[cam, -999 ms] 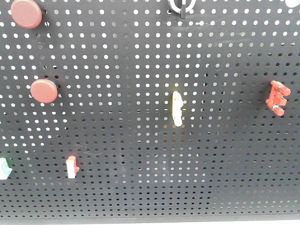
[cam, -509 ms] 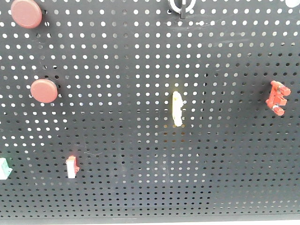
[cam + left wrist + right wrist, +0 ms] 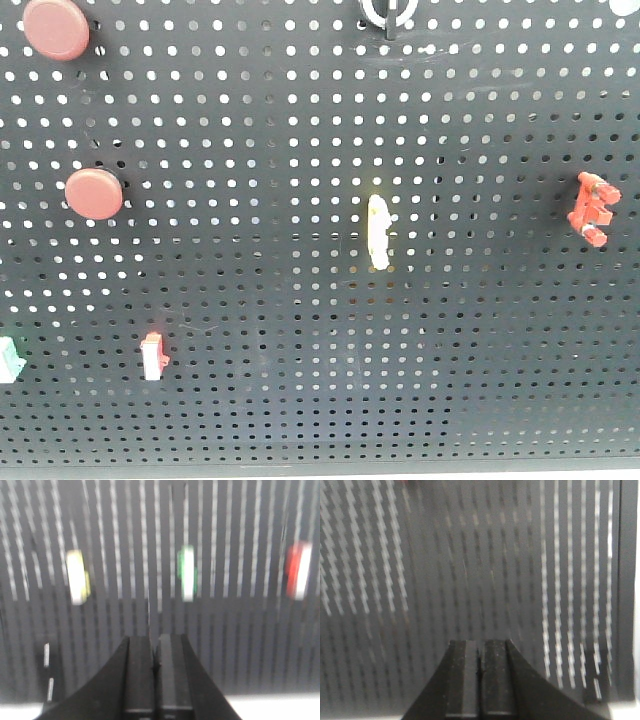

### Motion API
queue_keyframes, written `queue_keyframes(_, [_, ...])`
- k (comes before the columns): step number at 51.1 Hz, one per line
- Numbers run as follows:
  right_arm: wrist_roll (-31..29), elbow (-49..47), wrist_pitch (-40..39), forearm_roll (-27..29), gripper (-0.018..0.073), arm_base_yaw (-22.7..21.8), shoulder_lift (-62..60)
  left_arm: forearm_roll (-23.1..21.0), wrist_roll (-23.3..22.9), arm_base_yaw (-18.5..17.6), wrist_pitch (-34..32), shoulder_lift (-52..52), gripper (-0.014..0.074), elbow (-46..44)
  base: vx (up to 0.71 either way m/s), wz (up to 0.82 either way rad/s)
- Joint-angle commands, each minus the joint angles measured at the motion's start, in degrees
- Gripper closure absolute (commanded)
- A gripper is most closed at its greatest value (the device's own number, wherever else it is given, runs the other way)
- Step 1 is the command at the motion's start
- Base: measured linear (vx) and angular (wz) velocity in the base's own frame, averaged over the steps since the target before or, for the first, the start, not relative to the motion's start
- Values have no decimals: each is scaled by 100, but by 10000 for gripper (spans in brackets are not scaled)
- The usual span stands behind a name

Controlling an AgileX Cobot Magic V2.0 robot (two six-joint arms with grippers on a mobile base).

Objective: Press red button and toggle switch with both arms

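On the black pegboard (image 3: 300,120), two round red buttons sit at the left: one at the top corner (image 3: 56,27), one lower (image 3: 94,193). The bright red pronged toggle switch (image 3: 592,208) is at the right edge. Neither arm shows in the front view. My left gripper (image 3: 155,639) is shut and empty, facing the board, which is blurred; a pale yellow switch (image 3: 76,576), a green-and-white one (image 3: 187,573) and a red-and-white one (image 3: 298,570) lie ahead of it. My right gripper (image 3: 481,642) is shut and empty, facing blurred bare pegboard.
A pale yellow upright switch (image 3: 378,231) is mid-board. A small red-and-white switch (image 3: 153,356) and a green-and-white one (image 3: 8,360) are at lower left. A metal ring with a key-like part (image 3: 388,12) is at the top edge. The board's right edge (image 3: 627,580) shows in the right wrist view.
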Motion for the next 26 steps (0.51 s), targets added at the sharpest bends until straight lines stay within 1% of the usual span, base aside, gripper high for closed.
queue_keyframes(1, [-33,-422,-773,-10,563,-18,-91,-33,5,-27,-695,-37,595,-258,0,0])
queue_keyframes(4, [-52,-873,-553,-144,563,-18,-30,40,48,-27,-479,-37,595,-601,0,0])
queue_keyframes(11, [-53,-2154,215,-793,563,-18,461,672,128,-27,479,106,595,-1931,0,0])
queue_keyframes(14, [-53,-2732,453,-1025,563,-18,756,865,128,-27,842,344,595,-2522,0,0])
queue_keyframes(19, [-53,-3566,609,-1172,563,-18,1358,864,128,-27,1151,794,595,-3375,0,0])
queue_keyframes(26, [-53,-4425,609,-1178,563,-18,2202,858,128,-27,1151,1644,595,-4492,0,0])
